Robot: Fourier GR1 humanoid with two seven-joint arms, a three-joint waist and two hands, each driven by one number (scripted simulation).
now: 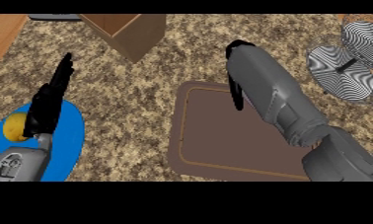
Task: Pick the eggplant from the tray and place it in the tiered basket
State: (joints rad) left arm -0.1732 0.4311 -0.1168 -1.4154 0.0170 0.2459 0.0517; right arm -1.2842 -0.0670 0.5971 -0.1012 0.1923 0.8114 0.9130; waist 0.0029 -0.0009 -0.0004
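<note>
While my left hand [50, 97] rests at nine o'clock, fingers straight, over a blue plate [69, 141] bearing a yellow fruit [16, 128], my right hand [238, 48] sits above the twelve o'clock edge of the brown tray [218, 139]; whether it holds anything I cannot tell. Where the eggplant lies I cannot tell either. At three o'clock the tiered basket [341, 67] stands on the tabletop [146, 94].

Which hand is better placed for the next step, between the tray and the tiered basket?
Right. The right hand is above the tray, on the tiered basket side; the left hand rests over the blue plate. No eggplant shows.
</note>
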